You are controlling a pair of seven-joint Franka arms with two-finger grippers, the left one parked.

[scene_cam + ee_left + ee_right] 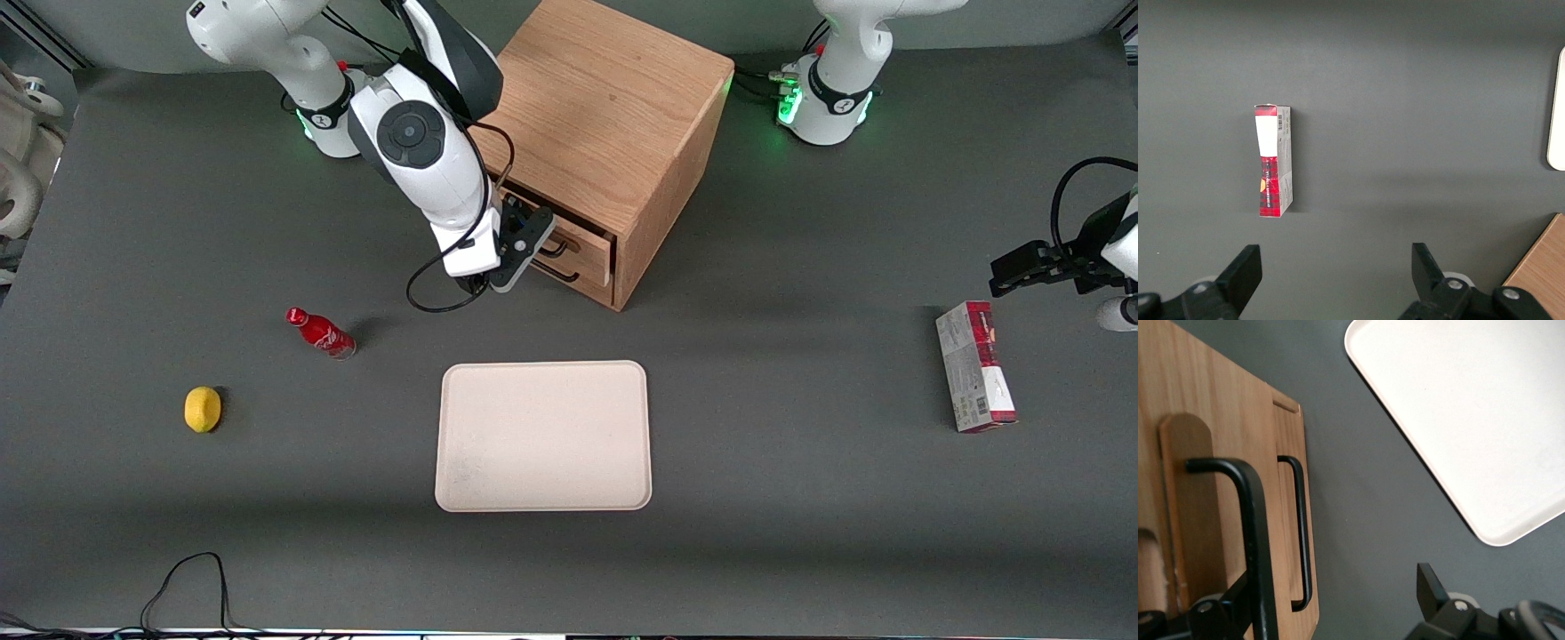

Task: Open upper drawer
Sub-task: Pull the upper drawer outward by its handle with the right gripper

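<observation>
The wooden cabinet (605, 116) stands at the back of the table, its two drawers facing the tray. The upper drawer (582, 233) (1198, 520) carries a dark bar handle (557, 242) (1251, 540); the lower drawer (1288, 453) has its own handle (1301, 533). My right gripper (529, 249) (1335, 603) hangs right in front of the drawer fronts, open wide. The upper handle's bar runs just inside one finger (1231, 603); the other finger (1428, 587) is over bare table. Nothing is gripped. Whether the upper drawer sits slightly out cannot be made out.
A cream tray (542, 436) (1471, 407) lies nearer the camera than the cabinet. A red bottle (320, 333) and a lemon (203, 409) sit toward the working arm's end. A red and white carton (973, 364) (1275, 163) lies toward the parked arm's end.
</observation>
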